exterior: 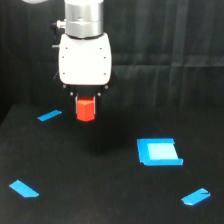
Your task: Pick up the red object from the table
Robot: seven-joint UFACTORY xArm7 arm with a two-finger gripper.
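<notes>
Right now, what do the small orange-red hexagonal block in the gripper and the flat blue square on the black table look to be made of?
The orange-red hexagonal block looks like matte plastic or painted wood: even colour, no glare, crisp facets. The flat blue square looks like strips of tape, with a paler centre and no shine; the picture is too blurred to settle either. The black table reads as a matte surface, possibly cloth.

lab | black table (pixel 100 190); black backdrop (pixel 165 30); blue tape marks (pixel 24 189)

Single exterior view: close, slightly raised, facing arm across table (pixel 100 200); dark backdrop behind.
</notes>
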